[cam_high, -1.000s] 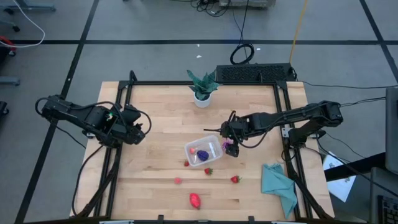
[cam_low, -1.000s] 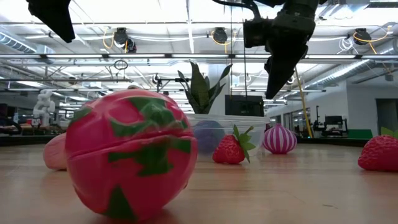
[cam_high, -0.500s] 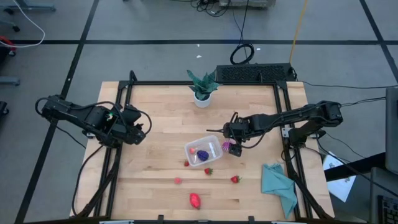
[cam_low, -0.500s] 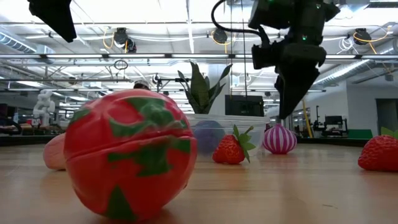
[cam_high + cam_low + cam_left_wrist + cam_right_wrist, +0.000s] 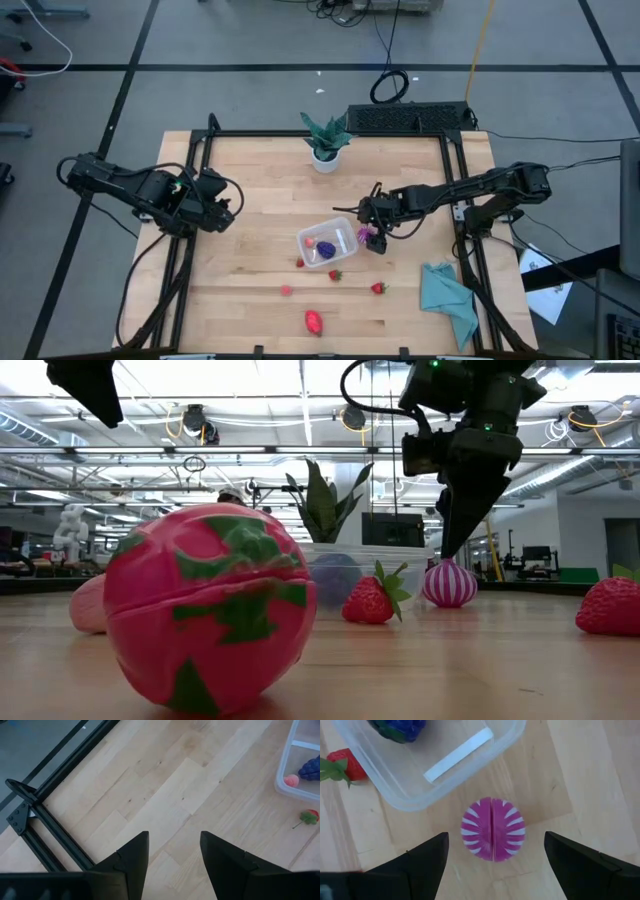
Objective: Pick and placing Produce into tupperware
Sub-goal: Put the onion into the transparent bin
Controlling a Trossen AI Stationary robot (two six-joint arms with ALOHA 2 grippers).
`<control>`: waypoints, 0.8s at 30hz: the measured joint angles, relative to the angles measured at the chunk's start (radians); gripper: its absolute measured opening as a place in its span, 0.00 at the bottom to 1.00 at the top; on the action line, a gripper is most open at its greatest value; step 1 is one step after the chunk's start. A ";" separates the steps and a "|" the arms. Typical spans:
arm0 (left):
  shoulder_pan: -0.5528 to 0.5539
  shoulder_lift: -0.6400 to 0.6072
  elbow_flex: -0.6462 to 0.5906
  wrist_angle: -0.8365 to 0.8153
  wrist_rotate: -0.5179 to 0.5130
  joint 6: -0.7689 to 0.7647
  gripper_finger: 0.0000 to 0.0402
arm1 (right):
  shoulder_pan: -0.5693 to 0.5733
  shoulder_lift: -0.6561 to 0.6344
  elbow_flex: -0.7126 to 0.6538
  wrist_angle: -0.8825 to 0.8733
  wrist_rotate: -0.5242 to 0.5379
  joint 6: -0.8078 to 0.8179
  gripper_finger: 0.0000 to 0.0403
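The clear tupperware (image 5: 327, 243) rests on its base mid-table and holds a dark purple fruit (image 5: 326, 247) and a small pink one (image 5: 311, 240). A purple-and-white striped fruit (image 5: 492, 829) lies on the wood just off the container's right wall (image 5: 485, 767). My right gripper (image 5: 496, 839) hangs open above it, a finger on either side, touching nothing. In the low view the gripper (image 5: 455, 525) is still above the striped fruit (image 5: 449, 582). Strawberries (image 5: 335, 275) (image 5: 378, 288) (image 5: 299, 263), a pink fruit (image 5: 286, 290) and a larger red fruit (image 5: 314, 321) lie loose nearer the front. My left gripper (image 5: 174, 837) waits open at the table's left.
A green potted plant (image 5: 325, 140) stands near the far edge. A teal cloth (image 5: 448, 295) lies at the near right corner. Black frame rails (image 5: 200, 180) run along both sides of the table. Bare wood lies between the left arm and the container.
My right gripper has come down toward the striped fruit beside the container's right wall, staying open. The striped fruit and the container have kept their places.
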 joint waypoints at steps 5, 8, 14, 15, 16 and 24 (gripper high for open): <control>0.000 0.000 0.000 0.000 0.000 0.000 0.46 | 0.000 0.006 0.000 0.029 -0.019 0.000 0.79; 0.000 0.000 0.000 0.000 0.000 0.000 0.46 | 0.000 0.027 0.000 0.028 -0.025 0.000 0.79; 0.000 0.000 0.000 0.001 0.000 0.000 0.46 | 0.000 0.081 0.000 0.055 -0.025 -0.025 0.79; 0.000 0.000 0.000 0.001 0.001 0.001 0.46 | 0.000 0.092 0.000 0.060 -0.026 -0.028 0.79; 0.000 0.000 0.000 0.001 0.001 0.002 0.46 | 0.000 0.103 0.000 0.060 -0.026 -0.032 0.79; 0.000 0.000 0.000 0.004 0.005 0.005 0.46 | 0.000 0.189 0.001 0.072 -0.025 -0.065 0.79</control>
